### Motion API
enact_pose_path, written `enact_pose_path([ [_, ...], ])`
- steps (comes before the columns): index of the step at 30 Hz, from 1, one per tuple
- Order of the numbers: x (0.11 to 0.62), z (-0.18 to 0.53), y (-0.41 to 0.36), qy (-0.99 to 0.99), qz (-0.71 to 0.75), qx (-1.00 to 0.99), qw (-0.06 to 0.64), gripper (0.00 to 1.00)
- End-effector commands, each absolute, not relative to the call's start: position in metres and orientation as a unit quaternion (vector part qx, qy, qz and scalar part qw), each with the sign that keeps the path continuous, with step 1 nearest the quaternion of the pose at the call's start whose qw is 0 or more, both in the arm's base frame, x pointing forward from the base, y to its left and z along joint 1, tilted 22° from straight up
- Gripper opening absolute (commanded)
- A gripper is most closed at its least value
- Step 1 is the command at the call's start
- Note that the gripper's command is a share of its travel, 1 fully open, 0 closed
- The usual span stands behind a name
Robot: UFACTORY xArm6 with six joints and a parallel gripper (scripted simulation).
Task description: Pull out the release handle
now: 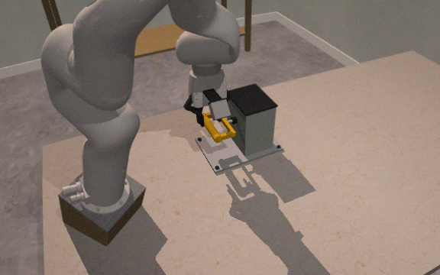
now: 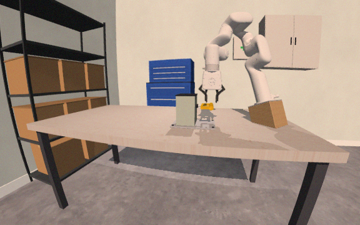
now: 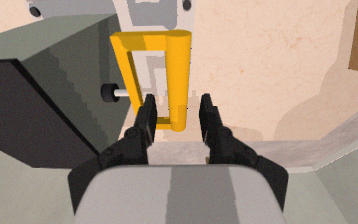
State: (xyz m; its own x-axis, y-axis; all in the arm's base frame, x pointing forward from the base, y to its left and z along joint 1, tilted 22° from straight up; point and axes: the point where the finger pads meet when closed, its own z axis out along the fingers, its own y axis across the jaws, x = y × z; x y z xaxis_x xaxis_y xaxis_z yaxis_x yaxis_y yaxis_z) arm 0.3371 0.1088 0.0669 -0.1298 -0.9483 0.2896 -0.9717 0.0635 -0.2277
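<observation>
- Hanging above the near end of the yellow release handle's grip (image 3: 177, 75), the gripper (image 3: 177, 117) is being kept pointed downward by the white arm (image 1: 90, 76).
- The jaws are being held about half open, and nothing is being gripped between them; the two black fingers are being shown on either side of the grip's bar, apart from it.
- The grip is being carried in front of the grey housing (image 1: 256, 126), which is topped in black, and it is being joined to it by a thin rod with a black collar (image 3: 111, 92).
- The housing is being supported by a grey base plate (image 1: 216, 162) bolted on the beige table (image 1: 357, 153).
- The arm is being borne by a wooden pedestal (image 1: 101, 229) at the table's corner.
- In the exterior view, the gripper (image 2: 211, 94) is being seen just above the grip (image 2: 207, 106), not touching it.
</observation>
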Motion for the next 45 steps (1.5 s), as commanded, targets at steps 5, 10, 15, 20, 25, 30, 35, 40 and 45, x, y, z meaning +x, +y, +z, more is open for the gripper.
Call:
enact_pose_path([
  [5,0.338,0.068,0.11,-0.729,0.185,0.659,0.03,0.52],
  [10,0.338,0.068,0.11,-0.729,0.185,0.659,0.03,0.52],
  [15,0.338,0.068,0.11,-0.729,0.185,0.659,0.03,0.52],
  [20,0.338,0.068,0.11,-0.729,0.185,0.659,0.03,0.52],
  [25,0.339,0.066,0.109,-0.729,0.185,0.659,0.03,0.52],
  [30,0.339,0.064,0.108,-0.729,0.185,0.659,0.03,0.52],
  [35,0.34,0.06,0.107,-0.729,0.185,0.659,0.03,0.52],
  [40,0.341,0.054,0.105,-0.729,0.185,0.659,0.03,0.52],
  [45,0.342,0.051,0.104,-0.729,0.185,0.659,0.03,0.52],
])
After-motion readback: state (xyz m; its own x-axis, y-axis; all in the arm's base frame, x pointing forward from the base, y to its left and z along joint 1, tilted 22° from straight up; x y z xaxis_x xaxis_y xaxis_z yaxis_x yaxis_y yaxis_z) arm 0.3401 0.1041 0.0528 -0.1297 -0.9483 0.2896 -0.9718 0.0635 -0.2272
